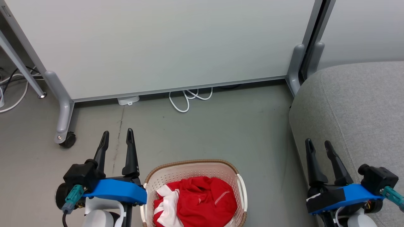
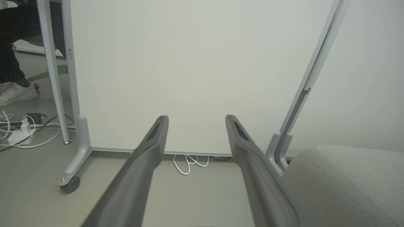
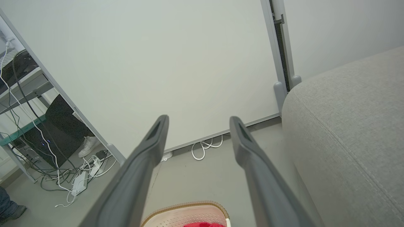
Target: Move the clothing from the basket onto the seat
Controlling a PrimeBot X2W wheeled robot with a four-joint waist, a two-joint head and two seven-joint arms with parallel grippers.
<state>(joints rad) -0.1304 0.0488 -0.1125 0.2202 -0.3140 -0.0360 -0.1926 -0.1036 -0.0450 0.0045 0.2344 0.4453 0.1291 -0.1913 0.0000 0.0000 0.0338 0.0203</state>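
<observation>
The left gripper (image 1: 117,131) is spread wide and holds nothing. It hangs over the floor (image 1: 221,126) just left of the basket (image 1: 189,164), fingers pointing at the white partition (image 1: 157,44). The right gripper (image 1: 317,142) is equally wide and free, and hangs beside the near edge of the grey seat (image 1: 356,104), well right of the basket. The red and white clothing (image 1: 195,201) lies bunched inside the basket, between the two grippers and touching neither.

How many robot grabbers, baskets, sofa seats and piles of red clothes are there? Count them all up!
grippers: 2 (left gripper, right gripper)
basket: 1
seat: 1
pile of red clothing: 1
Total: 5
</observation>
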